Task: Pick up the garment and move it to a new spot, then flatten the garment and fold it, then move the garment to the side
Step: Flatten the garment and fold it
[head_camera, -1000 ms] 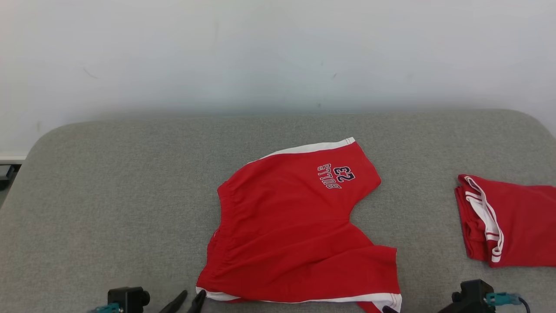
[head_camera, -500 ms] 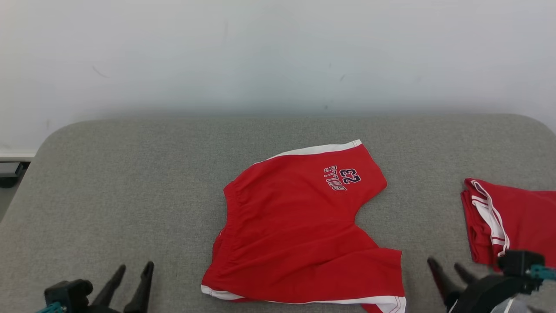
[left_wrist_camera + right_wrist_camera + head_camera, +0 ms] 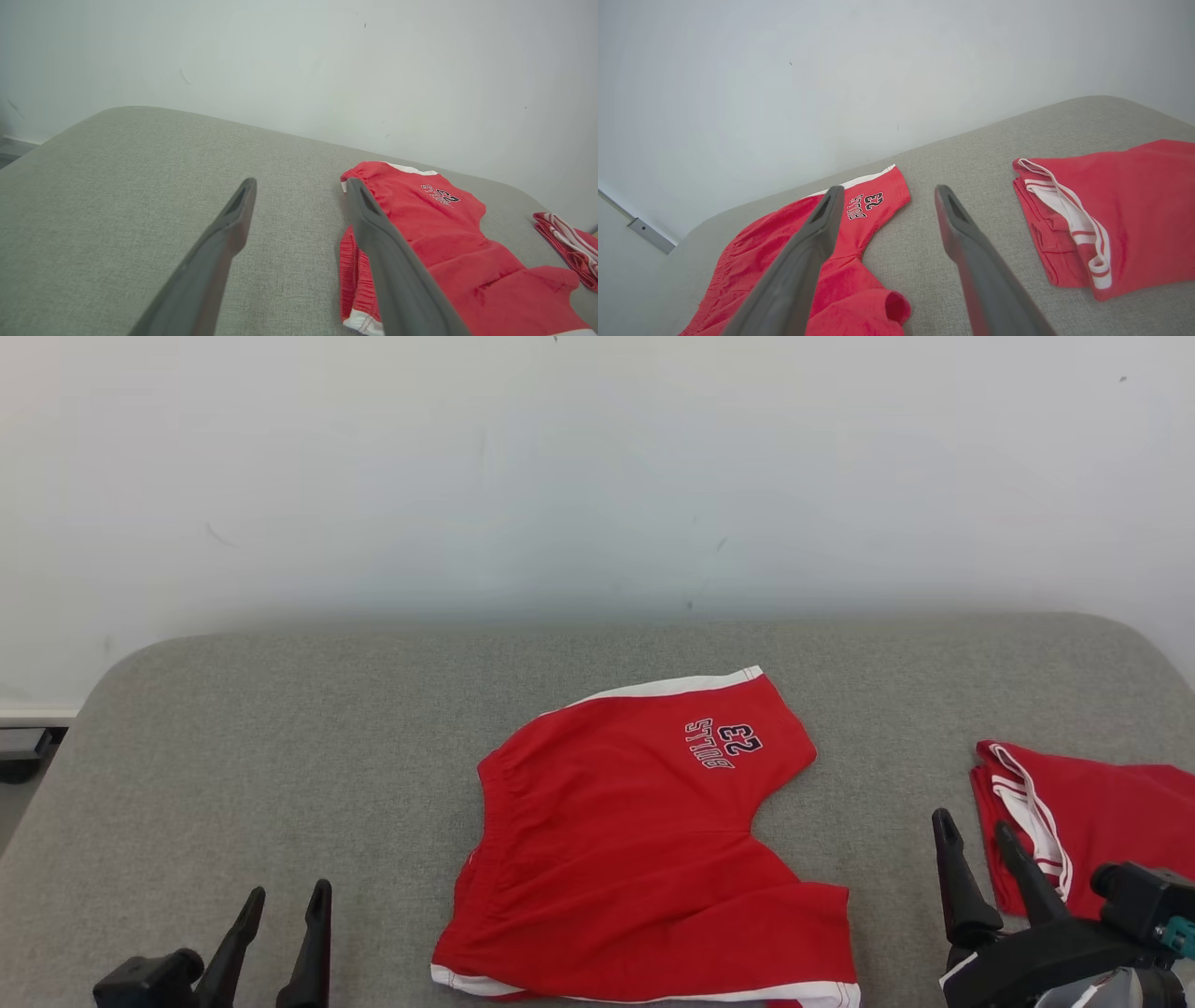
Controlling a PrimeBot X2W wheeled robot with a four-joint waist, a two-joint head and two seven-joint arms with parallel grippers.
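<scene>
Two grippers, two red garments and one table are in view. The left gripper (image 3: 288, 893) stands open at the lower left and holds nothing. The shorts (image 3: 635, 840) lie spread in the middle of the table (image 3: 280, 737), apart from both grippers. The right gripper (image 3: 974, 823), also open and empty, is between the shorts and the folded garment (image 3: 1111, 812).

The near hem of the shorts is cut by the bottom edge, and the folded garment by the right edge. The dark print on the shorts is upside down, and its letters are hard to read.

The table has a grey woven cover and rounded corners. The shorts are thin red cloth with white hems and a gathered waist at the left. The fingers are dark, long and tapering.
</scene>
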